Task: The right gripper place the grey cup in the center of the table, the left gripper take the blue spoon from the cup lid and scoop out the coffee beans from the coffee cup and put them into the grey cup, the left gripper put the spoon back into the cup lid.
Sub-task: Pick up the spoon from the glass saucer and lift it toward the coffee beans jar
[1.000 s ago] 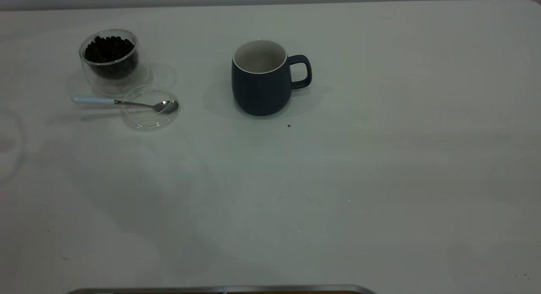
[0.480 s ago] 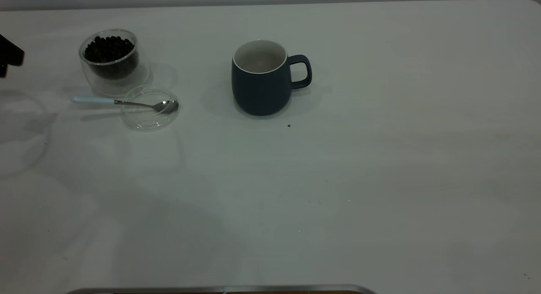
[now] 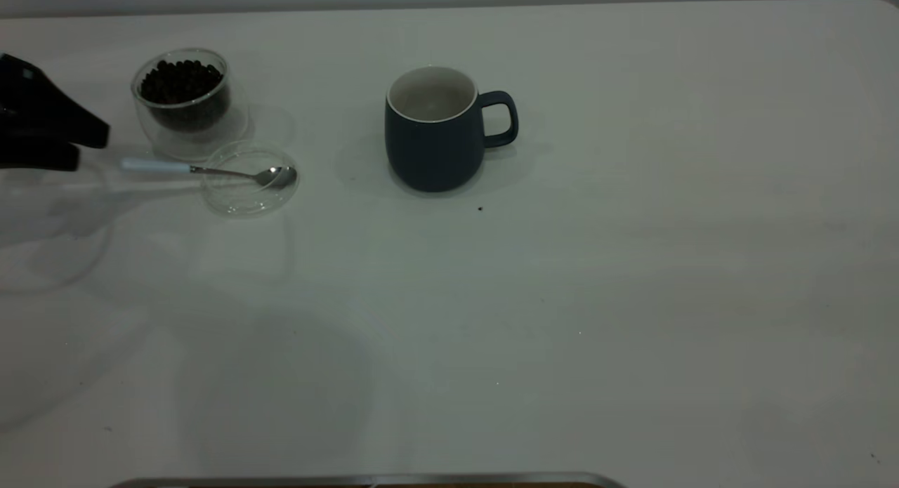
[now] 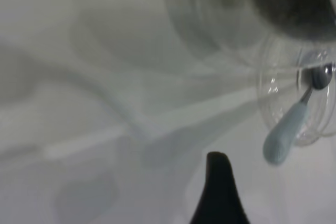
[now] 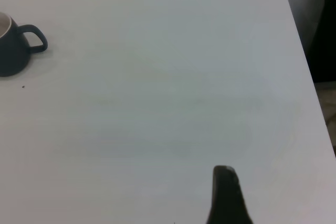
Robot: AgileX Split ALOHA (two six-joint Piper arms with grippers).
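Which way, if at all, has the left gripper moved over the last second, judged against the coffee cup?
Yes. The left gripper has entered from the exterior view's left edge toward the coffee cup, nearing the blue spoon.

Dim, flat, greyish light falls across the white desk (image 3: 632, 263); soft, broad shadows pool at its left. The left wrist view is heavily blurred, the coffee cup (image 4: 252, 14) out of focus.

Left gripper (image 3: 88, 145) at table's (image 3: 632, 298) left edge, jaws fully open, near blue spoon (image 3: 211, 170) handle, not touching. Spoon bowl rests in cup lid (image 3: 249, 196). Coffee cup (image 3: 184, 102) holds coffee beans (image 3: 181, 81). Grey cup (image 3: 439, 130) upright mid-table, handle right.
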